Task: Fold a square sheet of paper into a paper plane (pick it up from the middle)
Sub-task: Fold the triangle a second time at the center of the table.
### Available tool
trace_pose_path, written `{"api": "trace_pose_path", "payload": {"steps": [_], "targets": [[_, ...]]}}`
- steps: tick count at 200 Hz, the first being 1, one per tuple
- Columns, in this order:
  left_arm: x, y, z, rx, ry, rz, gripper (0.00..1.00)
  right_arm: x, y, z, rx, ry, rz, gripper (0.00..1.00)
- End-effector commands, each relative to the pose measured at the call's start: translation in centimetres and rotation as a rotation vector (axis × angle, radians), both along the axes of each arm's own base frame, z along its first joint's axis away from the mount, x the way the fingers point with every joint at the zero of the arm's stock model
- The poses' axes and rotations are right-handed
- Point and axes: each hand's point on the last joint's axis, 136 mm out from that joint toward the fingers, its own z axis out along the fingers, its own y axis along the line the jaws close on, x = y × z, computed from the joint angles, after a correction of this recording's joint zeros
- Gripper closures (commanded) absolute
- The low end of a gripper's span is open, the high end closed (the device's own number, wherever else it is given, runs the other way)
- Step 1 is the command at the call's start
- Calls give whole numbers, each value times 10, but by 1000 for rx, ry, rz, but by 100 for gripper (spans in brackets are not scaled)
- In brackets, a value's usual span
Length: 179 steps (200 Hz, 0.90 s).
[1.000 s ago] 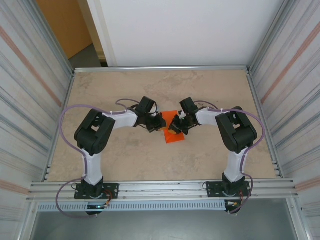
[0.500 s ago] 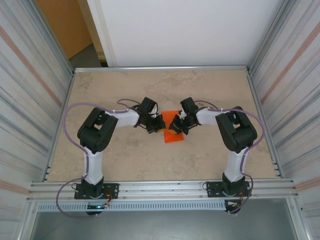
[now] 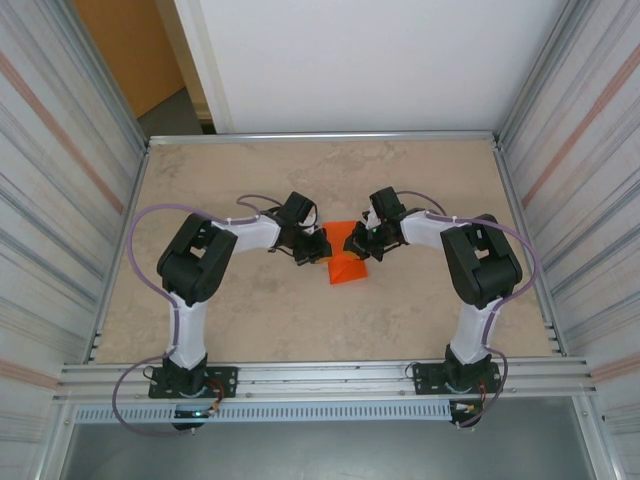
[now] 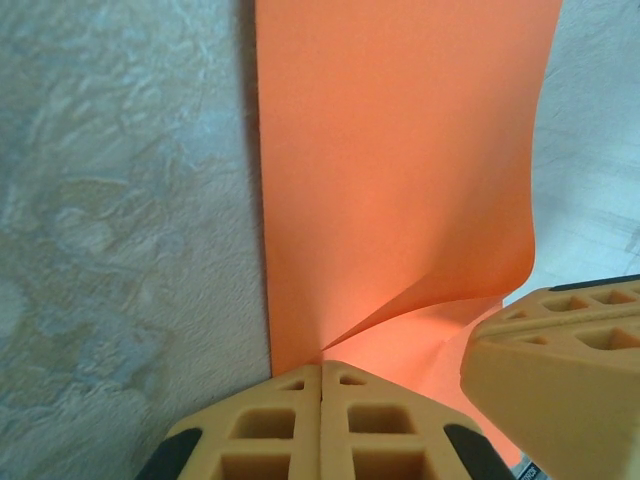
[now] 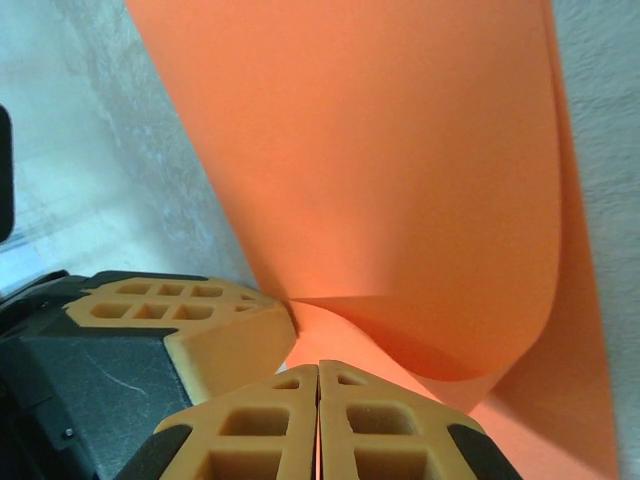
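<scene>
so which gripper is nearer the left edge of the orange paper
left: the left gripper pinches the orange paper at that edge; the right gripper pinches it further right

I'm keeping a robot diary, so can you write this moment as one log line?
left gripper: shut on square sheet of paper | right gripper: shut on it too | paper: curled up between them
</scene>
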Motion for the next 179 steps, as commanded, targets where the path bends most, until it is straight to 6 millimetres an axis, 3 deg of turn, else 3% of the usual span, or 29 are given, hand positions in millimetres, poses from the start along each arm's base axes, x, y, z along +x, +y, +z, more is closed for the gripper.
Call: {"api": "trace_pose_path", "payload": {"steps": [1, 70, 123, 149, 179], "targets": [[-4, 9, -17, 67, 31, -9, 100, 2, -8, -8, -67, 0, 1, 93], [0, 6, -9, 56, 15, -8, 100, -11, -32, -42, -171, 87, -89, 94], [8, 0, 41, -37, -92, 28, 92, -27, -46, -65, -234, 166, -149, 95], [-7, -5, 54, -75, -119, 44, 88, -33, -52, -73, -259, 200, -165, 95], [-31, -14, 52, -80, -112, 33, 85, -39, -55, -79, -277, 226, -172, 95]]}}
